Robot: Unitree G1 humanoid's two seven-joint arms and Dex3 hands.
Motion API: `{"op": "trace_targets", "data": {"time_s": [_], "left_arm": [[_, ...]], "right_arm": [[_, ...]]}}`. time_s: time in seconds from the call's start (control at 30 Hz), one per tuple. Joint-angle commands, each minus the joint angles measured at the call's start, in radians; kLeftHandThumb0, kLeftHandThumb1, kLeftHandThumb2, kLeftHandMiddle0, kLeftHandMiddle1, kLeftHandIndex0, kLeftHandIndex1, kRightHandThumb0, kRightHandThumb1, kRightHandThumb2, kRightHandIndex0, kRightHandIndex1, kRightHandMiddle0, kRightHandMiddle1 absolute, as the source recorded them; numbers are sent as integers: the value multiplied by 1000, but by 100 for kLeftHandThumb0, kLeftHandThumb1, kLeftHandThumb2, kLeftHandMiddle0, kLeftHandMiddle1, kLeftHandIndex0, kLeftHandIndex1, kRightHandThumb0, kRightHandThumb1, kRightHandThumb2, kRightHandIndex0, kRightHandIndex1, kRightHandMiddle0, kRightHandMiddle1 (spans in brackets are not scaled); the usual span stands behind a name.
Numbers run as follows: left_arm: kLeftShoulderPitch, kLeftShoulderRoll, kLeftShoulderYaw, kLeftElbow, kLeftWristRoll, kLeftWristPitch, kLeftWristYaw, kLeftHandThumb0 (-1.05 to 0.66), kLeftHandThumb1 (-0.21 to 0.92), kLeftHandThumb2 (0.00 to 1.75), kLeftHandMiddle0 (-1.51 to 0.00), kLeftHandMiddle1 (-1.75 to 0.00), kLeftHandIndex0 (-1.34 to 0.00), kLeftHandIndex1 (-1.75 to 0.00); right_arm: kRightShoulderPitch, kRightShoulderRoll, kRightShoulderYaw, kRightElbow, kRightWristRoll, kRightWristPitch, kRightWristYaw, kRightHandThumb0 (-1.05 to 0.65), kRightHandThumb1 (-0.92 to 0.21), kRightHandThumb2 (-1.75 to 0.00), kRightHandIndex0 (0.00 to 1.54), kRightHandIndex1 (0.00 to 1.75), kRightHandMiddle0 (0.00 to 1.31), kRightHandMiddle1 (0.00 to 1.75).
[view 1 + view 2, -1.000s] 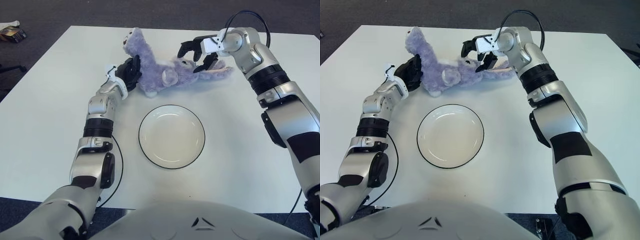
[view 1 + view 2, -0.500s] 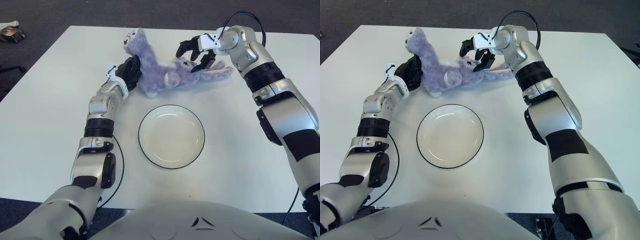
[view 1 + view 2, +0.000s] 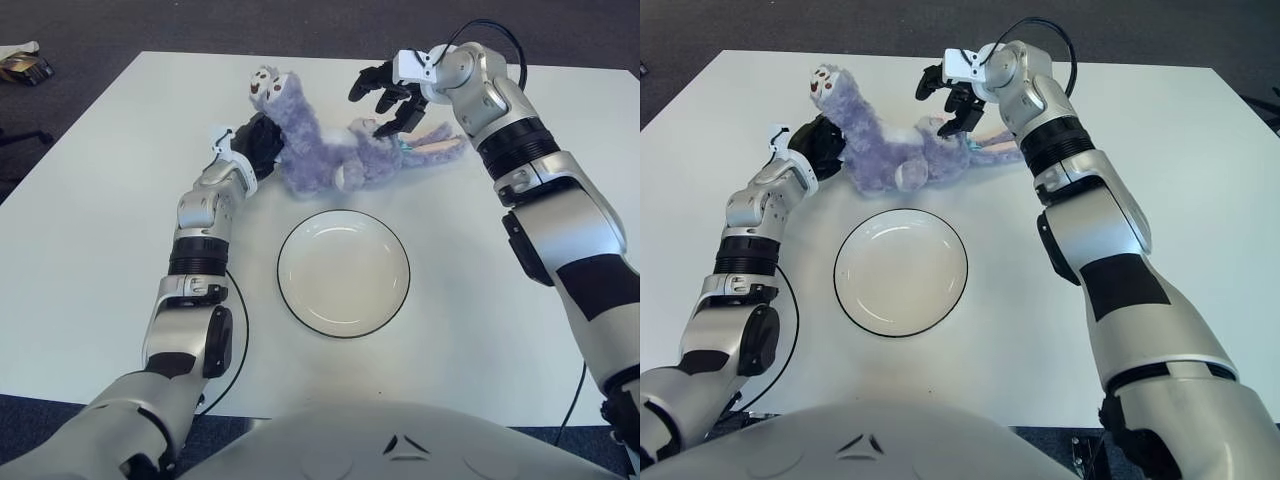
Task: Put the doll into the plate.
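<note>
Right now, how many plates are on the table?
1. The white plate with a dark rim sits near the middle of the table, in front of the purple doll. It holds nothing, and nothing hides another plate.

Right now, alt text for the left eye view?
A purple plush doll lies on the white table beyond an empty plate. The left hand presses against the doll's left side, and the right hand hovers open above its other end.
</note>
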Motion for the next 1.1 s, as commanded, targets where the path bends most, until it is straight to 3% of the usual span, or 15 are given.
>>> {"op": "trace_targets", "data": {"time_s": [0.0,0.5,0.73,1.07], "left_arm": [[15,2,-2,-10,6,4,8,-70,92,73,-35,-148,0,-86],[20,-1,0,-21,0,7,4,-70,92,73,-43,-153,0,-69],[21,-3,9,-30,-6,7,8,-68,92,72,-43,-151,0,-58],[33,-6,-2,-59,16,-25,26,-69,92,76,-38,-146,0,-56]], "right_arm": [[-36,5,-11,18,11,0,-15,-64,-51,-78,24,57,0,59],[-54,28,13,128,7,-78,10,-62,-52,-78,21,68,0,63],[-50,36,24,172,8,-115,56,-71,-62,-69,22,67,0,49],[-40,56,32,240,15,-181,118,-75,-75,-58,19,57,0,42]]}}
